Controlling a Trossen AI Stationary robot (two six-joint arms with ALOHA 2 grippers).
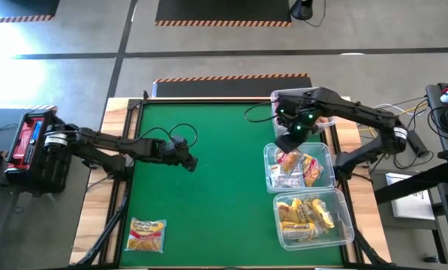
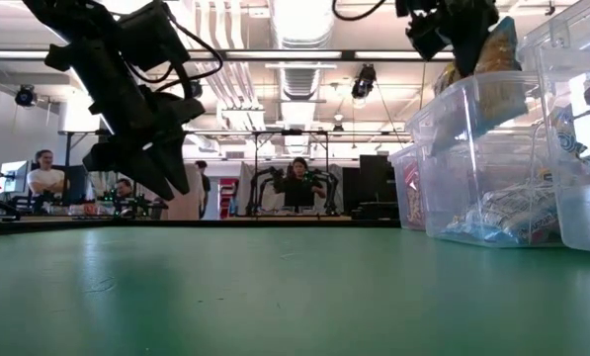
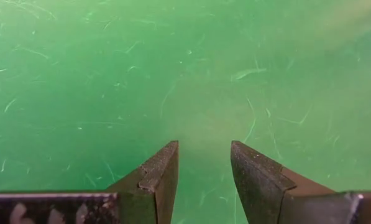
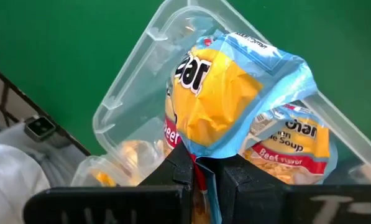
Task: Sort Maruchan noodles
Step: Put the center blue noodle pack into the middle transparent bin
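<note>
Right claw (image 1: 293, 133), seen from above, hangs clenched over the middle clear plastic bin (image 1: 270, 166); left claw (image 1: 191, 162) hovers released over the green bench (image 1: 208, 217). Its wrist view shows it pinching a crinkly yellow-and-blue noodle packet (image 4: 235, 99) above that bin.

My left arm reaches in from the left edge of the table, its left gripper (image 1: 190, 163) hanging above the middle of the left half, fingers (image 3: 154, 177) pointing down with a clear gap between them and nothing inside. My right arm bends in from the right edge, and the right gripper (image 4: 201, 171) is raised near the far right corner, pinched closed on a packet (image 4: 232, 102).
</note>
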